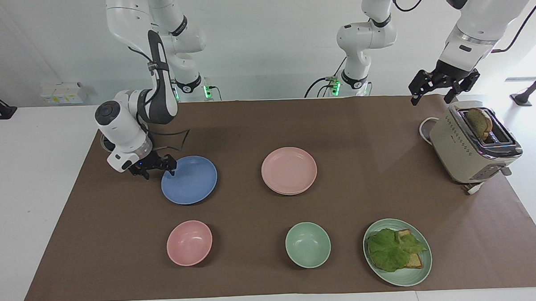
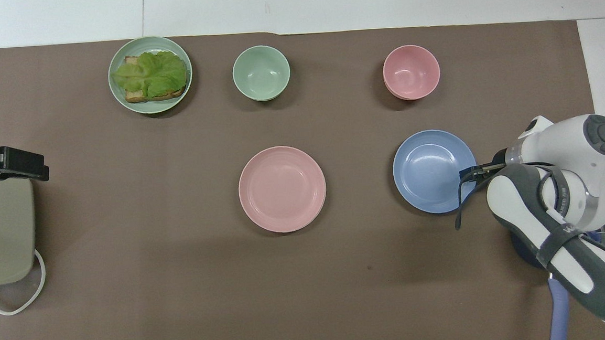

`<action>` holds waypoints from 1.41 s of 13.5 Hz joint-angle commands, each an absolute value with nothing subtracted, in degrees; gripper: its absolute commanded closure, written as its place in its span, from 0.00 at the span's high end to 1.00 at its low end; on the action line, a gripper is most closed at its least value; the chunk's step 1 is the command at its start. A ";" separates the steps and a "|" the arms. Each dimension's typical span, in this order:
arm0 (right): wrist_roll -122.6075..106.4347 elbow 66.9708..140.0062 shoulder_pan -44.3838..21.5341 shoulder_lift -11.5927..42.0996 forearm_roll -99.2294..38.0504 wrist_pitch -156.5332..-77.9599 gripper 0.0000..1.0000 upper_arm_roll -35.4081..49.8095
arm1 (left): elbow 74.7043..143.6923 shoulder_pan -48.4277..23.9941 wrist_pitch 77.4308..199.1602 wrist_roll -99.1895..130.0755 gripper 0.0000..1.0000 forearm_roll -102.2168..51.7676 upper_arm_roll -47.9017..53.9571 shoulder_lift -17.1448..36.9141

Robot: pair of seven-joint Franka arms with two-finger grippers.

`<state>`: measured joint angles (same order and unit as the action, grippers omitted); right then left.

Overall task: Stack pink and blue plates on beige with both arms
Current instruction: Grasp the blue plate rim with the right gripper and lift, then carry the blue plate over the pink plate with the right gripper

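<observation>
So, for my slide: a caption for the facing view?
Right tool at blue plate's rim; pink plate alone mid-table.

A white bench (image 1: pixel 33 185) carries a large brown mat (image 1: pixel 365 133) that covers most of its top, leaving bare white strips at both ends and along the edge farthest from the robots. A plain pale wall (image 1: pixel 264 43) rises at the robots' end, with a small white box-like fixture (image 1: pixel 63 93) low on it. Bright light (image 1: pixel 530 56) washes in at the left arm's end, and the bench is evenly lit with soft shadows.
</observation>
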<state>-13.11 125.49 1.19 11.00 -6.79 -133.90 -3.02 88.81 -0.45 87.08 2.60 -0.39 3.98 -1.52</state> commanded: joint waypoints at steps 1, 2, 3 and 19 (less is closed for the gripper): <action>-14.33 126.47 1.85 10.63 -8.88 -134.91 0.00 -2.64 | 88.86 -0.35 86.40 2.02 1.00 0.35 4.04 -1.76; -13.98 126.39 1.93 10.63 -8.88 -134.74 0.00 -2.64 | 88.86 -0.35 86.40 2.02 1.00 0.35 4.04 -1.76; -13.37 126.13 1.85 10.72 -8.79 -134.21 0.00 -2.64 | 88.86 -0.35 86.40 2.02 1.00 0.35 4.04 -1.76; -6.00 107.67 -1.13 -0.44 -8.70 -104.86 0.00 -1.06 | 88.86 -0.35 86.40 2.02 1.00 0.35 4.04 -1.76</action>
